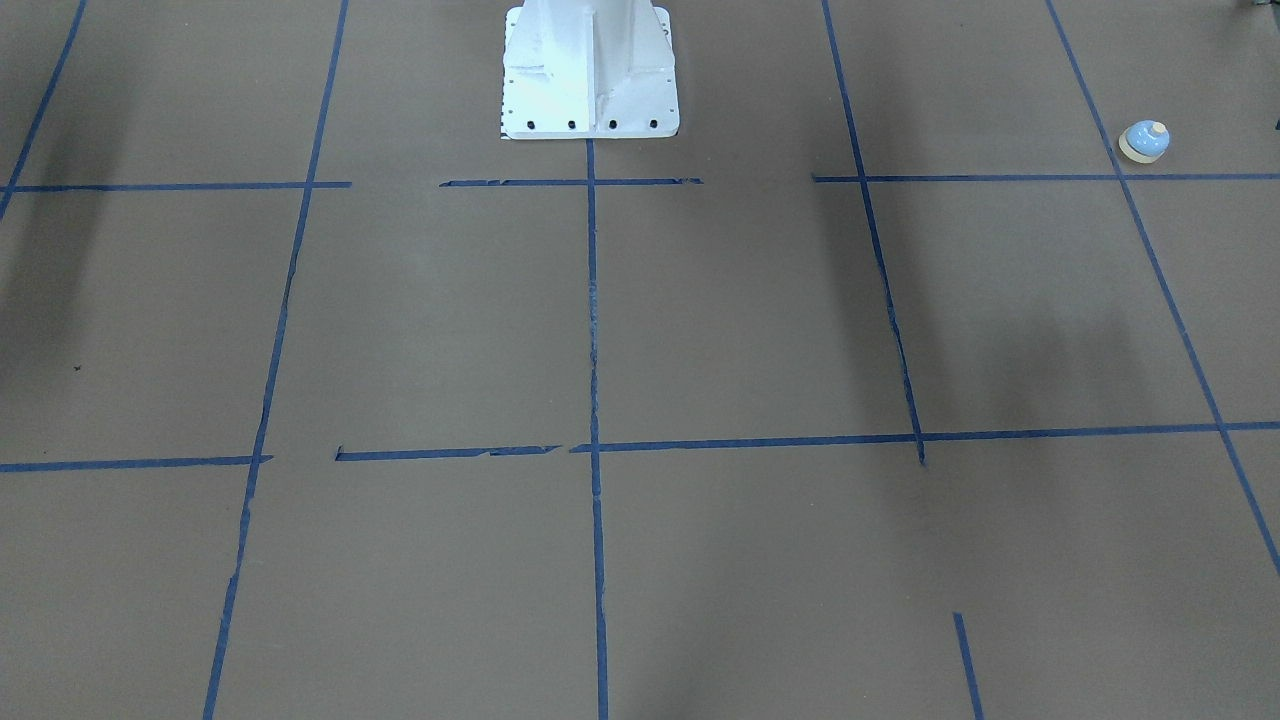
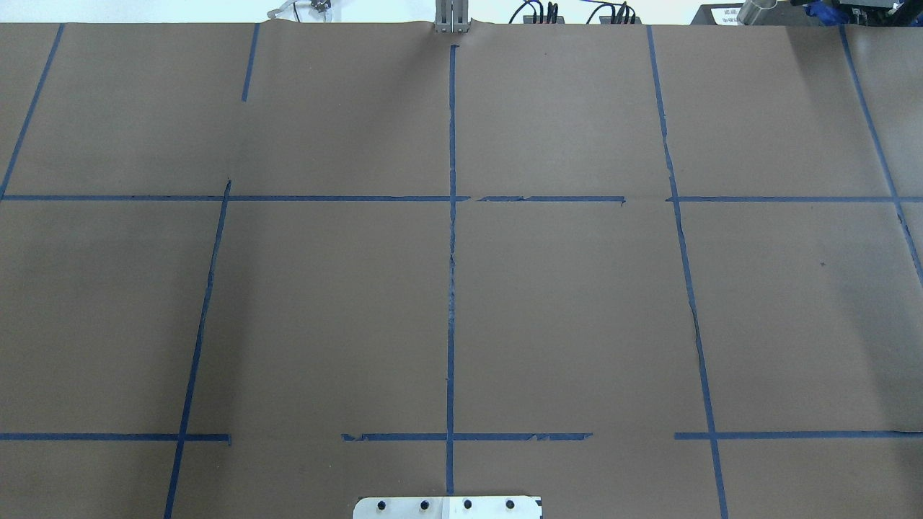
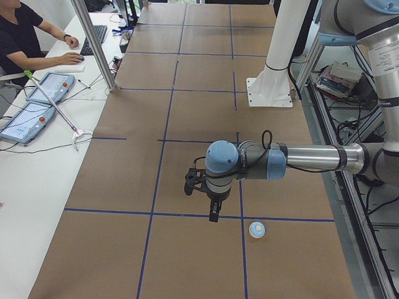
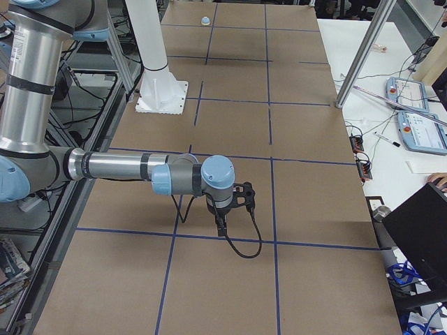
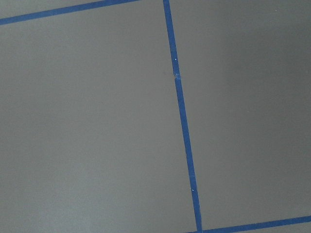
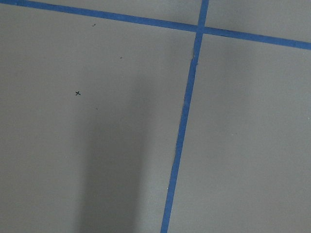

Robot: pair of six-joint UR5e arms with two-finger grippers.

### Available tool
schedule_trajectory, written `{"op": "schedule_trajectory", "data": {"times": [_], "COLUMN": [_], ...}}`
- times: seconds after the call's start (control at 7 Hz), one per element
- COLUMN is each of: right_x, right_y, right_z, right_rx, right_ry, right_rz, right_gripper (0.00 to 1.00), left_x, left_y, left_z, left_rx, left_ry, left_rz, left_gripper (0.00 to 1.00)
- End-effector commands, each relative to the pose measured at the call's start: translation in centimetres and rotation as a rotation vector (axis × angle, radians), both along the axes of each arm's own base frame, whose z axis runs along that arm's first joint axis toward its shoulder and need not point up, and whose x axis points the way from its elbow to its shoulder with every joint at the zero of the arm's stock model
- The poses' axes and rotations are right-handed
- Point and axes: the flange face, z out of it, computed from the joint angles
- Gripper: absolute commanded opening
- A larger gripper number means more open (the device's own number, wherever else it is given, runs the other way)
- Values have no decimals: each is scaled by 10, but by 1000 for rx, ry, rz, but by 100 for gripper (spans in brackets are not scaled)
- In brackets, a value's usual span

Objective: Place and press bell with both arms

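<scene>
Bell, upright on tabletop near left hand, opening not discernible; advised approach: centre above dome, grasp low.

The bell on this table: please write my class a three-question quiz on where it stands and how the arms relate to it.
1. True or false: the small light-blue dome-shaped desk bell stands at the centre of the brown paper-covered table.
2. Which arm is nearer the bell? A) left arm B) right arm C) both equally near
3. Short answer: is the left hand touching the bell?

Key: 1 false, it stands far out on the robot's left side. 2 A. 3 no, they are apart.
</scene>
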Motion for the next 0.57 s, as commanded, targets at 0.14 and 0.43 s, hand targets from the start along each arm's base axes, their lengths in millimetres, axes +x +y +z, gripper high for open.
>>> {"op": "schedule_trajectory", "data": {"times": [0.14, 0.43], "right_x": [0, 0], "right_y": [0, 3], "right_z": [0, 2], "right_rx": [0, -6], "right_ry": [-1, -3], "right_rz": [0, 0], "right_gripper": [100, 100], "left_x": [27, 71], "left_y": [-4, -7], "left_z": [4, 12], "left_rx": [-18, -21], "left_ry": [23, 11], "left_rz": [70, 200], "left_gripper": [100, 100]}}
